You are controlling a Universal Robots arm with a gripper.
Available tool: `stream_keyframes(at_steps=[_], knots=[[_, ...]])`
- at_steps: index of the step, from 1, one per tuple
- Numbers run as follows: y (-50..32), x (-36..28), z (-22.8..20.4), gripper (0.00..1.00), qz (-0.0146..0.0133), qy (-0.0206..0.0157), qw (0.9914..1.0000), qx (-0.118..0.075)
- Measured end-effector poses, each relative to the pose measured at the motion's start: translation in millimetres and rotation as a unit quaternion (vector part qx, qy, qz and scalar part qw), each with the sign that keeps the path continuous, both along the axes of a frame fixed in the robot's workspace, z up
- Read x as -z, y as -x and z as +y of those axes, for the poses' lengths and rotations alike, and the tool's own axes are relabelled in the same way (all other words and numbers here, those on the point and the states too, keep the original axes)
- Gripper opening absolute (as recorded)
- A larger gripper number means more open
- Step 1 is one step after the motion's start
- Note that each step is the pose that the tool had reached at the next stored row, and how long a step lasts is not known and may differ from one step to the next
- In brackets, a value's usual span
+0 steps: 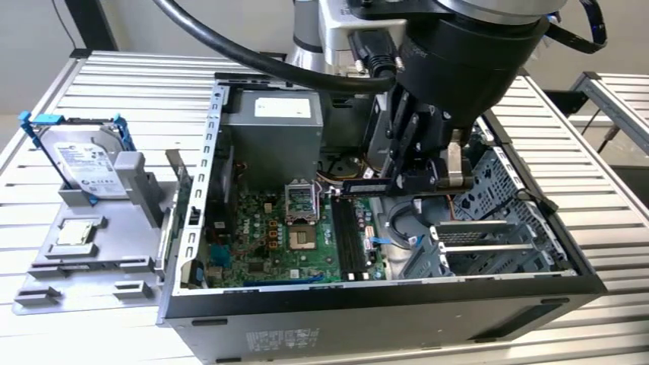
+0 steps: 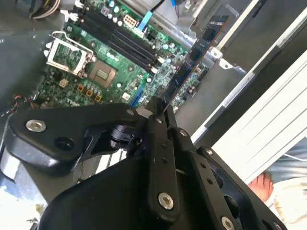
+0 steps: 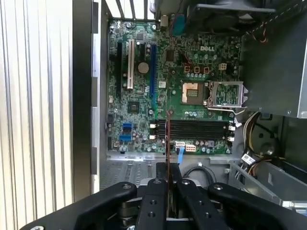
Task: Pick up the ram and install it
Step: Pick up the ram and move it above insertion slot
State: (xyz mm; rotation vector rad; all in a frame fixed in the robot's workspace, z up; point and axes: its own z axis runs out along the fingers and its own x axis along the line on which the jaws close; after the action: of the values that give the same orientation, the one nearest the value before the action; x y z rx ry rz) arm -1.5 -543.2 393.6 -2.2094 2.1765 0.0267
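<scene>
The ram (image 1: 367,187) is a thin dark stick held level above the motherboard (image 1: 273,243) inside the open computer case. My gripper (image 1: 411,185) is shut on the middle of it. In the second wrist view the ram (image 2: 192,62) juts out from my gripper (image 2: 160,112) over the green board. In the first wrist view the ram (image 3: 168,139) shows edge-on as a thin line from my gripper (image 3: 168,168), crossing the black memory slots (image 3: 192,130). Those slots (image 1: 350,236) lie below the stick and apart from it.
The case walls (image 1: 193,220) and a metal drive cage (image 1: 497,228) close in around the board. A grey power supply (image 1: 273,114) sits at the back. Outside, on the exterior view's left, a grey fixture (image 1: 121,251) holds a blue-framed hard drive (image 1: 87,156) and a square chip (image 1: 76,232).
</scene>
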Motion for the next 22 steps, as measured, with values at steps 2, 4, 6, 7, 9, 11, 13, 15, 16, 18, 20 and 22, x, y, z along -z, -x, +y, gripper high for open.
stream_keyframes(at_steps=[2, 4, 6, 7, 9, 11, 13, 15, 16, 18, 20, 22], knots=[[-0.1, 0.0, 0.0, 0.0, 0.0, 0.0, 1.0, 0.0], [-0.2, 0.1, 0.3, 0.0, 0.0, -0.0001, 1.0, 0.0], [-0.3, 0.1, 5.2, 0.0, 0.0, -0.0001, 1.0, 0.001], [-0.3, 0.1, 9.6, 0.0, -0.0001, -0.0001, 1.0, 0.001], [-0.2, 0.0, 18.4, 0.0, 0.0, 0.0, 1.0, 0.001], [-0.2, 0.0, 27.3, 0.0, 0.0, 0.0, 1.0, 0.001], [-0.2, 0.0, 36.5, 0.0, 0.0, -0.0001, 1.0, 0.001], [-0.2, 0.0, 45.9, 0.0, 0.0, 0.0, 1.0, 0.001], [-0.2, 0.0, 50.1, 0.0, 0.0, 0.0, 1.0, 0.001], [-0.2, 0.0, 59.5, 0.0, 0.0, 0.0, 1.0, 0.001], [-0.2, 0.0, 68.7, 0.0, 0.0, 0.0, 1.0, 0.001], [-0.2, 0.0, 77.5, 0.0, 0.0, 0.0, 1.0, 0.001]])
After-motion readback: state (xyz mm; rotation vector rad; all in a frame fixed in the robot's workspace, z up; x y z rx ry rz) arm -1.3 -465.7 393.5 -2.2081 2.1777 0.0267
